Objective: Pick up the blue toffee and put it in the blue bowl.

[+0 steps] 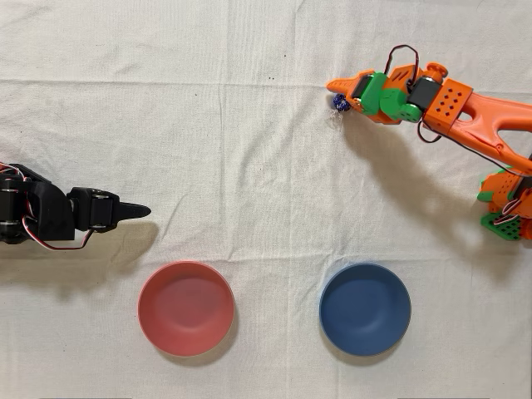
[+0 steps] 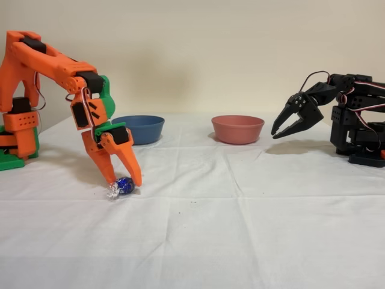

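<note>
Blue toffee (image 2: pixel 124 185): lying on the white cloth (image 2: pixel 240 229), nearest the fixed camera, between the fingertips.
Gripper (image 2: pixel 123 182): reaching down, fingers part open around the toffee.
Blue bowl (image 2: pixel 139 128): sitting well behind, beside the pink bowl (image 2: pixel 237 129).
Surface: creased cloth covering the table.
Room: plain beige wall (image 2: pixel 210 54) standing behind.

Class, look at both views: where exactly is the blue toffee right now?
In the fixed view the toffee lies on the cloth at lower left, between the orange gripper's fingertips; overhead it sits upper right, far from the blue bowl.
</note>
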`<control>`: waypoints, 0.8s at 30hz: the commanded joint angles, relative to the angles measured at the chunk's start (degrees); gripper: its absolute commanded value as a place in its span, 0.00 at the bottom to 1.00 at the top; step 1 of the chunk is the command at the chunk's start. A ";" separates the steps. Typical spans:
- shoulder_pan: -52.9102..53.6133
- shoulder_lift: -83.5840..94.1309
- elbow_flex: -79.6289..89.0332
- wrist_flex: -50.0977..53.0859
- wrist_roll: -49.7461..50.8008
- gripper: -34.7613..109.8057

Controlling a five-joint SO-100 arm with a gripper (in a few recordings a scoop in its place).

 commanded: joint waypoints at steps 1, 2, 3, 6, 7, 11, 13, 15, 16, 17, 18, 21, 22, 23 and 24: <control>0.26 1.58 -0.88 -0.79 -0.26 0.50; 0.26 1.23 -0.88 -1.05 -0.53 0.49; 0.18 1.05 -0.88 -1.32 -0.70 0.48; 0.18 0.53 -0.97 -1.85 -1.41 0.42; 0.18 0.44 -1.05 -1.93 -1.58 0.41; 0.18 0.00 -1.67 -2.02 -2.20 0.39; 0.18 -0.18 -1.76 -2.11 -2.46 0.38; 0.18 -0.26 -1.76 -2.29 -2.72 0.37; 0.18 -0.35 -1.76 -2.37 -2.81 0.36; 0.18 -0.35 -1.67 -2.46 -2.90 0.35; 0.26 -0.35 -1.58 -2.55 -2.99 0.34; 0.35 0.09 -1.14 -2.72 -3.43 0.33; 0.44 0.53 -0.79 -2.72 -3.60 0.33; 0.44 1.05 -0.44 -2.72 -3.87 0.33; 0.53 1.93 -0.09 -2.72 -4.13 0.33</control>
